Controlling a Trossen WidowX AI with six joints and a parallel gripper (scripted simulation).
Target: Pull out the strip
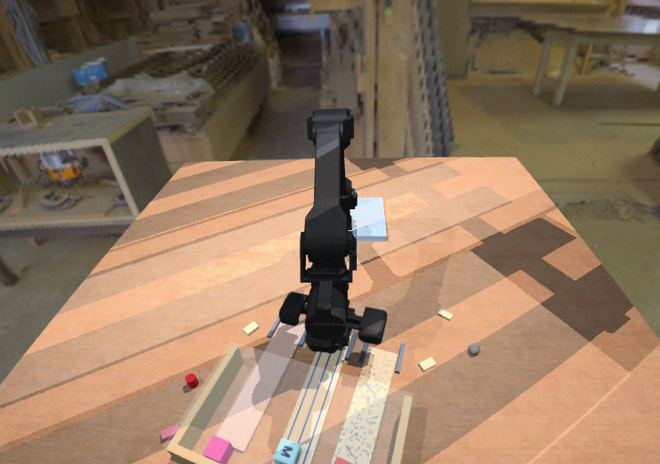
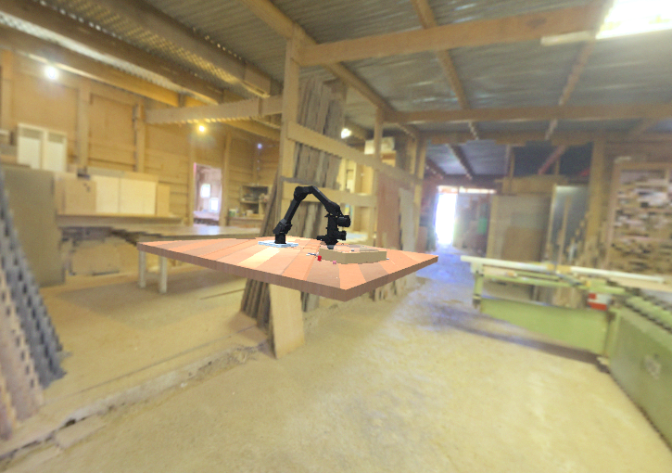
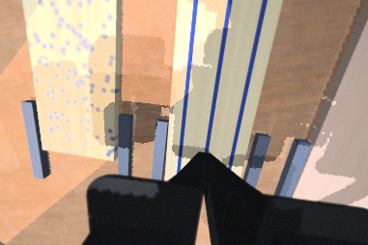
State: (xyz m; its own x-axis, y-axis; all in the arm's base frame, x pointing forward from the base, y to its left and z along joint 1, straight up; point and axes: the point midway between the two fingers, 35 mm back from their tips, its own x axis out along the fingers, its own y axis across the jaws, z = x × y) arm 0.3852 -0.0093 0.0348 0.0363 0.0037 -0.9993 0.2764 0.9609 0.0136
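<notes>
The light blue cube (image 1: pixel 287 452), labelled M, rests on the cream strip with blue lines (image 1: pixel 307 408) (image 3: pixel 216 96), the middle one of three. A pink strip (image 1: pixel 268 382) (image 3: pixel 347 125) bears a magenta cube (image 1: pixel 218 448). A blue-speckled strip (image 1: pixel 364 405) (image 3: pixel 74 96) bears a red cube (image 1: pixel 344 460), cut off by the frame. My gripper (image 3: pixel 203 158) is shut with nothing between its fingers. In the wrist view its tips cover part of the lined strip's outer end. In the top view the arm hides the tips; whether they touch the strip cannot be told.
Wooden walls (image 1: pixel 211 391) (image 1: pixel 402 432) flank the strips, with a see-through cover between. Blue-grey guide bars (image 1: pixel 400 358) (image 3: pixel 35 140) flank the strip ends. A red cylinder (image 1: pixel 191 379) and a pink block (image 1: pixel 169 432) lie left; a grey ball (image 1: pixel 473 348) and pale blocks (image 1: pixel 427 363) (image 1: pixel 444 314) right.
</notes>
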